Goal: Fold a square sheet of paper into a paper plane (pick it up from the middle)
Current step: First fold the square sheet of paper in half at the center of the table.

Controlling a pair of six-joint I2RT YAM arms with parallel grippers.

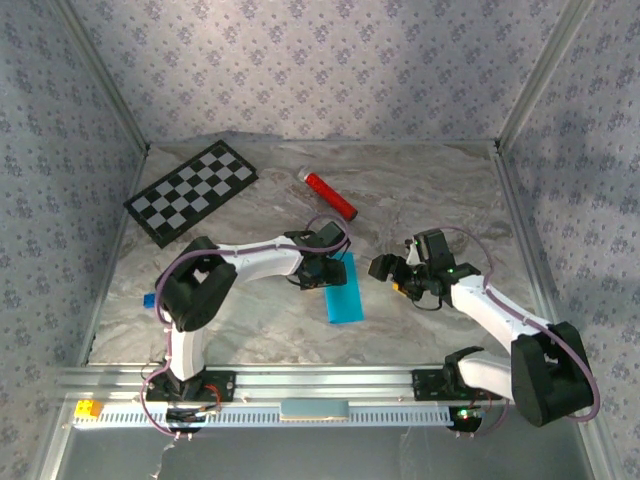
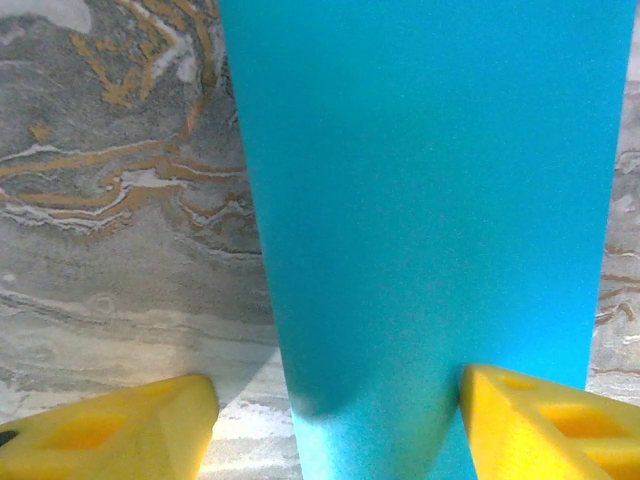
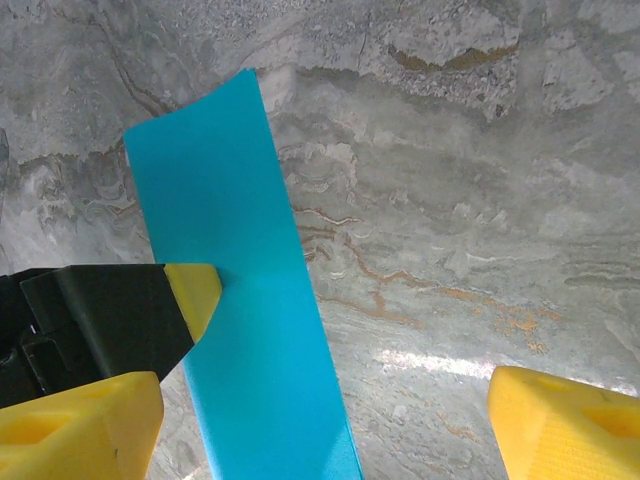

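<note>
Smooth paper, stone-look table

We see the blue paper (image 2: 430, 230) between the left pincer's (image 2: 335, 420) yellow fingers (image 2: 110, 430) is thin, smooth and matt. The fingers look like dull plastic. The table (image 2: 120, 250) under them looks like marble, softly shiny.

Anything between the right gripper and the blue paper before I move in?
Nothing lies on the table between the right gripper and the blue paper. The part-open left gripper straddles the paper's left edge, though.
</note>
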